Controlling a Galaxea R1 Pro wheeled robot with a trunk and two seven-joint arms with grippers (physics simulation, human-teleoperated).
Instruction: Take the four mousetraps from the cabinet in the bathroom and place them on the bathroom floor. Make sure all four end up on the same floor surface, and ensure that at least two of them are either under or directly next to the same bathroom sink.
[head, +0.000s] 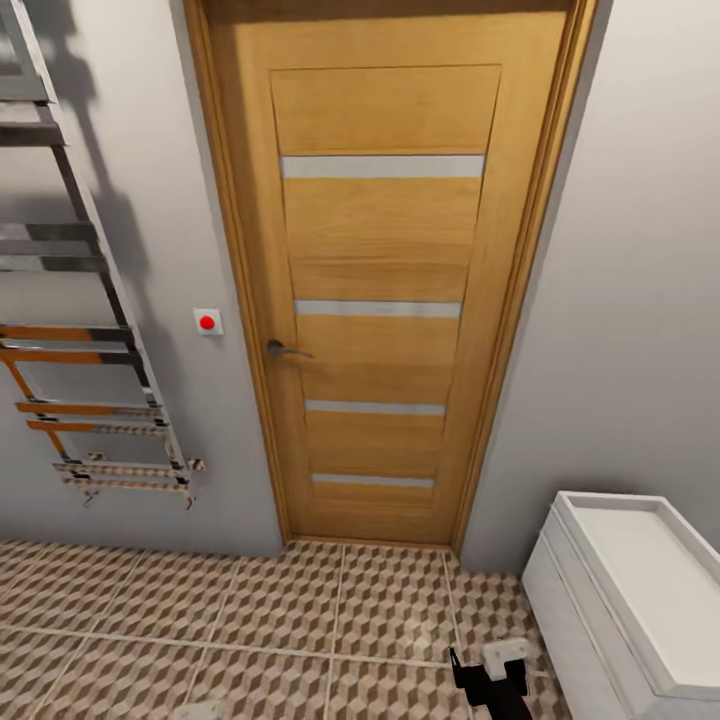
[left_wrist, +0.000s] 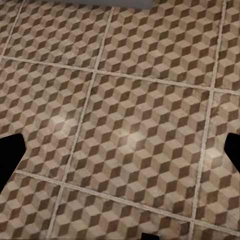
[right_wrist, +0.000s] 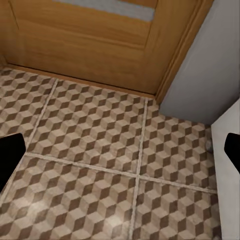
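The mousetraps and the orange-brown cabinet are out of view. The cube-patterned bathroom floor (head: 290, 610) stretches in front of me up to a closed wooden door. My right gripper (head: 488, 675) hangs low over the tiles near the bottom edge of the head view. In the right wrist view the right gripper (right_wrist: 120, 155) is open, its dark fingertips (right_wrist: 9, 152) far apart with only floor (right_wrist: 100, 130) between them. My left gripper (left_wrist: 120, 152) is open too, over bare tiles (left_wrist: 130, 100), holding nothing.
A closed wooden door (head: 380, 300) with a lever handle (head: 285, 349) faces me. A chrome towel rail (head: 90, 350) hangs on the left wall beside a red-dot switch (head: 207, 321). A white basin unit (head: 640, 600) stands at the right against the grey wall.
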